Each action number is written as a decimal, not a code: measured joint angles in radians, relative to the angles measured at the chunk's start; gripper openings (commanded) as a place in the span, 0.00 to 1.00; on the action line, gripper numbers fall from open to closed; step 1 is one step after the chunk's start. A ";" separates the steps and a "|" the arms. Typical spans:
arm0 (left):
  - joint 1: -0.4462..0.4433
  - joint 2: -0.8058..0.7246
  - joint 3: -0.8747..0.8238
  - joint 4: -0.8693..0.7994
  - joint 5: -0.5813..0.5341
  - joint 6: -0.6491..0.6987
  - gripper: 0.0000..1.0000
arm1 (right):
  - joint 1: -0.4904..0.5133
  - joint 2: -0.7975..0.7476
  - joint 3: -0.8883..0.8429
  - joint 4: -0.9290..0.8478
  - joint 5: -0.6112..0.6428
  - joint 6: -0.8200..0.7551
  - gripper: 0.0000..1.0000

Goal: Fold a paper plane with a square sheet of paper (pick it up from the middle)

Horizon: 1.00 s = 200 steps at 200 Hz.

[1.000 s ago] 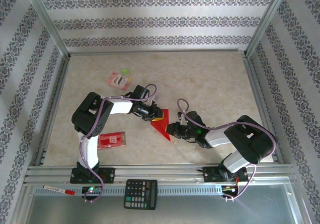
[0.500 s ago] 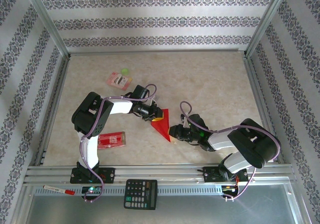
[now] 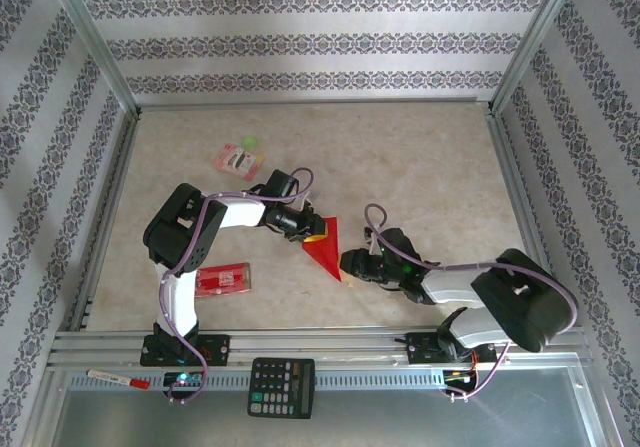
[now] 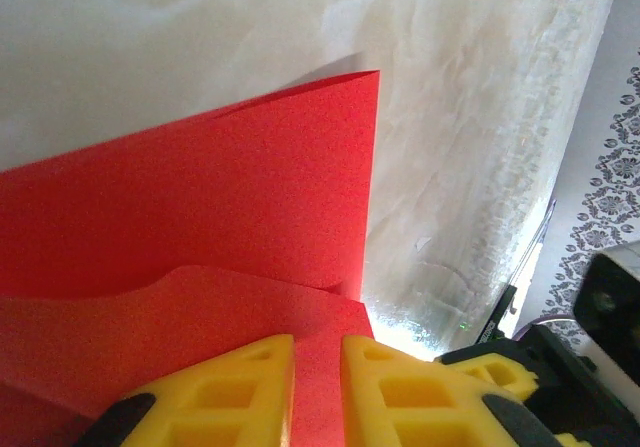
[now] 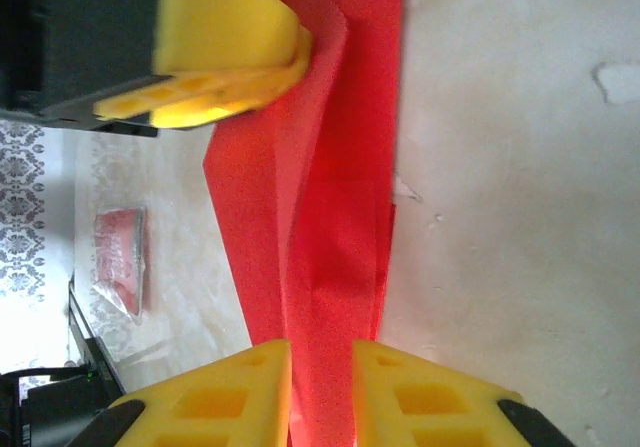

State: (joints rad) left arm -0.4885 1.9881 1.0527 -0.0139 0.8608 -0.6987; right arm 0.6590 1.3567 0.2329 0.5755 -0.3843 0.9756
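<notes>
Pale marbled desk, patterned wallpaper around. Left hand pinches the folded red paper; right hand straddles it narrowly, grip unclear.

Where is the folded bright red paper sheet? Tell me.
Mid-table in the top view, the red paper sheet sits between left gripper and right gripper.
</notes>
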 measured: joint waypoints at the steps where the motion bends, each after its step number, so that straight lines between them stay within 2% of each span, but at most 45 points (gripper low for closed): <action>1: 0.000 0.000 0.000 0.000 0.000 0.000 0.20 | 0.000 -0.006 0.000 -0.004 0.002 -0.002 0.23; 51: 0.000 0.000 0.000 0.000 0.000 0.003 0.20 | 0.014 -0.116 0.072 -0.178 0.021 -0.092 0.19; 98: 0.000 0.000 0.000 0.000 0.001 0.003 0.20 | 0.046 -0.024 0.192 -0.229 0.017 -0.143 0.14; 200: 0.000 0.000 0.000 0.001 0.003 0.003 0.21 | 0.072 0.053 0.193 -0.247 0.024 -0.154 0.11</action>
State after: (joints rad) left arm -0.4885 1.9881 1.0531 -0.0132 0.8642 -0.6956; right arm 0.7315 1.4101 0.4263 0.3286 -0.3599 0.8219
